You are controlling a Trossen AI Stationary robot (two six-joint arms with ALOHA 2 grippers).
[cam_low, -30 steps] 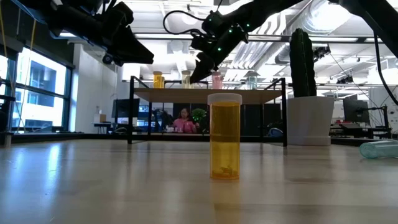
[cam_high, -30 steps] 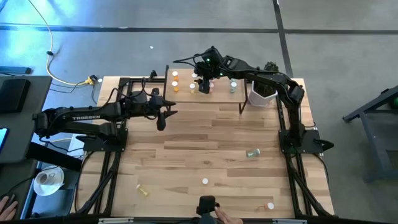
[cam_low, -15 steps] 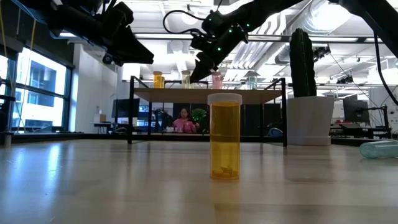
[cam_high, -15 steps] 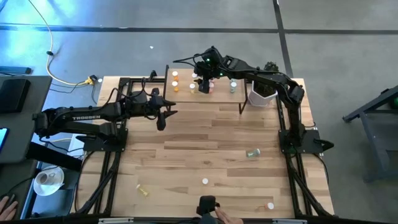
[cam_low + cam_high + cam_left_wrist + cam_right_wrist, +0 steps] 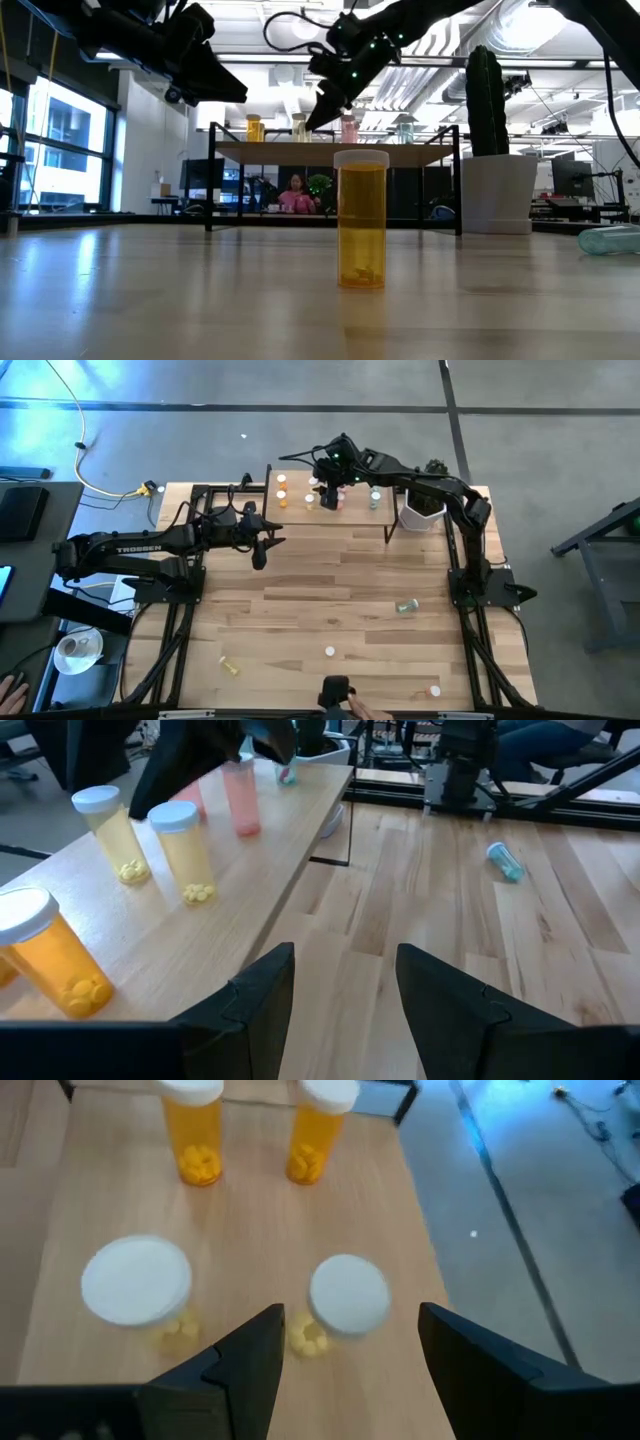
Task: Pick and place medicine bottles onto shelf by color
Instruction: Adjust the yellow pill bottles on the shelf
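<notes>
The shelf [image 5: 352,510] stands at the table's far middle and bears orange [image 5: 282,498], yellow [image 5: 311,502], pink [image 5: 329,503] and green [image 5: 375,499] bottles, all upright. My right gripper [image 5: 327,472] hovers open and empty above the shelf. In its wrist view [image 5: 350,1315] it is over two yellow bottles [image 5: 136,1278], with two orange bottles [image 5: 193,1130] beyond. My left gripper [image 5: 260,552] waits open and empty to the left of the shelf, above the table [image 5: 345,955]. An orange bottle [image 5: 361,218] stands upright on the table near the front edge [image 5: 329,651].
A green bottle [image 5: 405,605] lies on its side on the table's right half. A yellow bottle [image 5: 231,666] lies near the front left, and another bottle [image 5: 434,690] is at the front right. A white cactus pot [image 5: 422,512] stands right of the shelf. A person [image 5: 296,193] shows behind the table.
My right gripper has risen a little above the shelf, still open. The bottles have kept their places.
</notes>
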